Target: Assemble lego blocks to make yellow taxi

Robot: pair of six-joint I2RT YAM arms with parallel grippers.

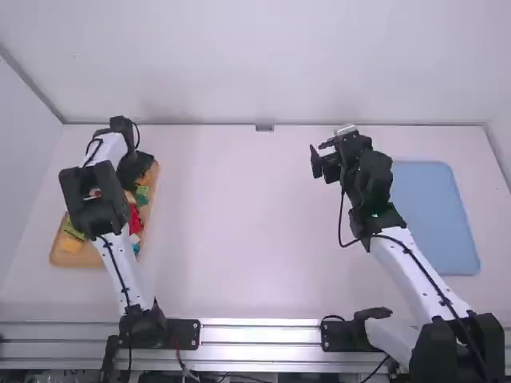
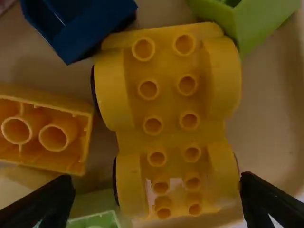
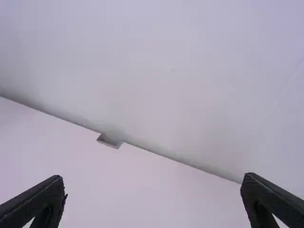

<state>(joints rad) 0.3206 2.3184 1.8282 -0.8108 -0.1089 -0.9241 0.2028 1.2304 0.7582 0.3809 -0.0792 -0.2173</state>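
My left gripper [image 1: 137, 171] is low over the far end of the wooden tray at the left. In the left wrist view the left gripper [image 2: 156, 197] stands open, its fingers on either side of the near end of a yellow wheeled car base [image 2: 168, 114], not closed on it. A yellow block [image 2: 42, 130] lies hollow side up beside the base, with a dark blue block [image 2: 78, 23] and green blocks [image 2: 242, 19] around it. My right gripper [image 1: 318, 163] is above the table, right of the middle; in the right wrist view the right gripper [image 3: 153, 197] is open and holds nothing.
The wooden tray [image 1: 156, 187] also bears red blocks [image 1: 136, 219] and an orange-yellow block [image 1: 72, 243] nearer the camera, partly beneath the left arm. A blue mat [image 1: 435, 215] lies at the right, beside the right arm. A white wall [image 1: 263, 64] rises behind the table.
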